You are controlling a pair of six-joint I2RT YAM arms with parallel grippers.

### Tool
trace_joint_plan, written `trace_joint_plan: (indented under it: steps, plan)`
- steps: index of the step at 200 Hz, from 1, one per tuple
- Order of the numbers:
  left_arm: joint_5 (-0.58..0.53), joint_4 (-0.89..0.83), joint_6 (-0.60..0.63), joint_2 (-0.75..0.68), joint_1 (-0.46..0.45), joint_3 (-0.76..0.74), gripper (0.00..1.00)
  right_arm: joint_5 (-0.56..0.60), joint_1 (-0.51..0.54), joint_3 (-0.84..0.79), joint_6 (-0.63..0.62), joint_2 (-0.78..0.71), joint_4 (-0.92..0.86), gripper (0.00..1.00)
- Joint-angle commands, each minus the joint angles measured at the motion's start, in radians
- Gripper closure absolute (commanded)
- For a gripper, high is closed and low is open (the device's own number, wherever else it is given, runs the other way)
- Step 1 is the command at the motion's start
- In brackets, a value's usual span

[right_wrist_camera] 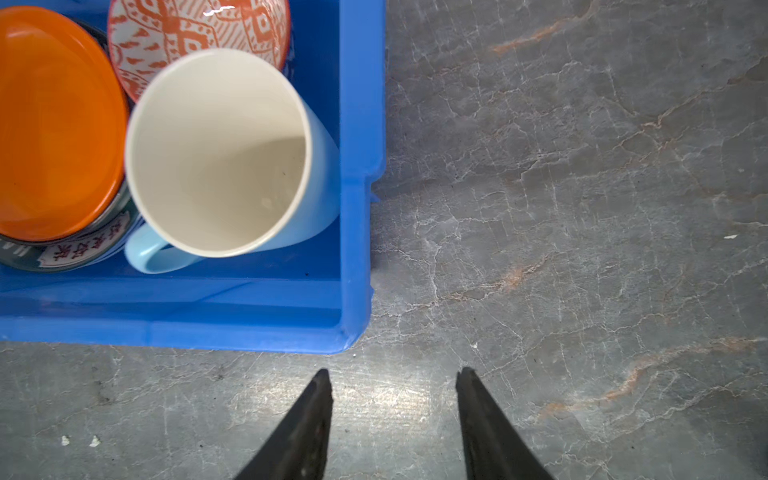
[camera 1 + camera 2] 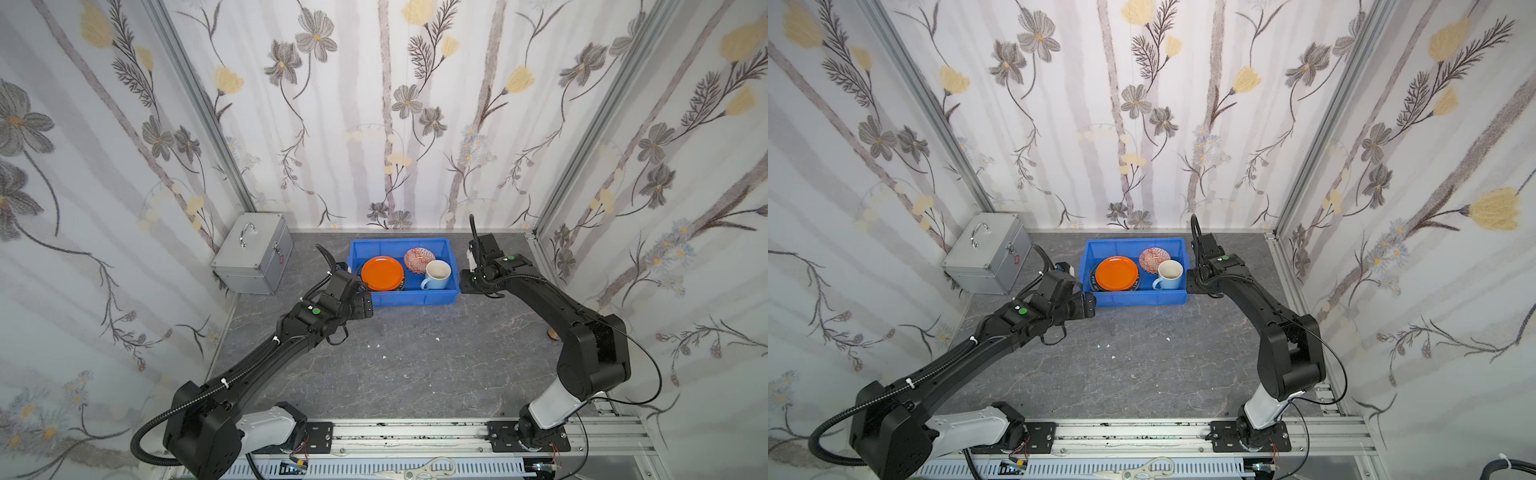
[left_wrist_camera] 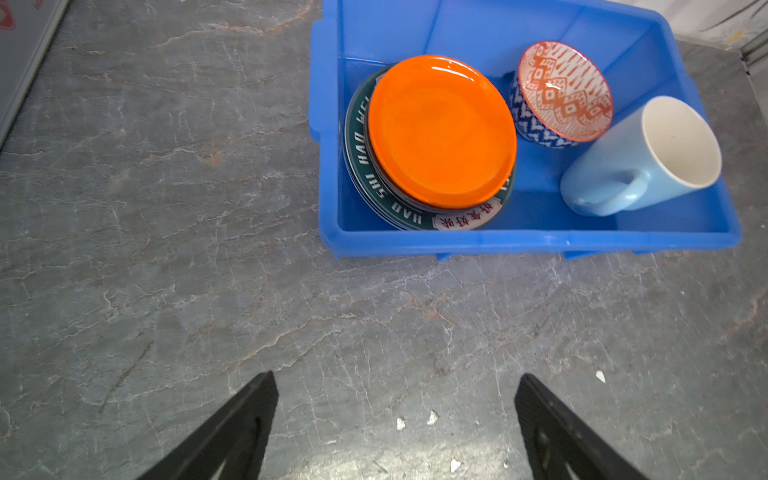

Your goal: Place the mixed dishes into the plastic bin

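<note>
Bin [image 2: 411,300]: orange plate [image 2: 382,273] atop lettered plate [image 3: 390,203], bowl [image 2: 419,258], mug [image 2: 436,276] inside.
Left claw [image 3: 395,378]: spread wide, empty, over table [image 3: 166,249].
Right claw [image 1: 395,370]: parted, empty, near bin corner.

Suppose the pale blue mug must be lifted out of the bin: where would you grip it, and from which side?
Probably pinch the mug by its near rim from above, one finger inside its upward-facing mouth. The bowl crowds it behind, the orange plate on the left, the bin wall on the right.
</note>
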Motion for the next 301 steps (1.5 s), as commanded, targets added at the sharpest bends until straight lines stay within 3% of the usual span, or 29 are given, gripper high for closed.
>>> trace_joint_plan:
  steps: [1,23,98,145,218,301]
  plan:
    - [0.025,0.009,0.013,0.08,0.044,0.047,0.19,-0.046,-0.018,-0.026,0.01,-0.007,0.13,0.49]
    - [0.042,0.004,0.013,0.161,0.085,0.09,0.3,-0.085,-0.043,-0.03,0.008,0.007,0.16,0.5]
    - [0.061,0.003,0.031,0.329,0.136,0.191,0.36,-0.144,-0.058,-0.01,-0.003,0.083,0.205,0.52]
    - [0.084,0.009,0.042,0.406,0.156,0.228,0.44,-0.157,-0.056,-0.004,-0.003,0.113,0.203,0.53]
    - [0.115,0.028,0.05,0.457,0.166,0.235,0.55,-0.157,-0.03,-0.011,-0.003,0.152,0.191,0.57]
    - [0.166,0.039,0.036,0.45,0.166,0.222,0.65,-0.162,-0.021,-0.088,-0.001,0.082,0.195,0.6]
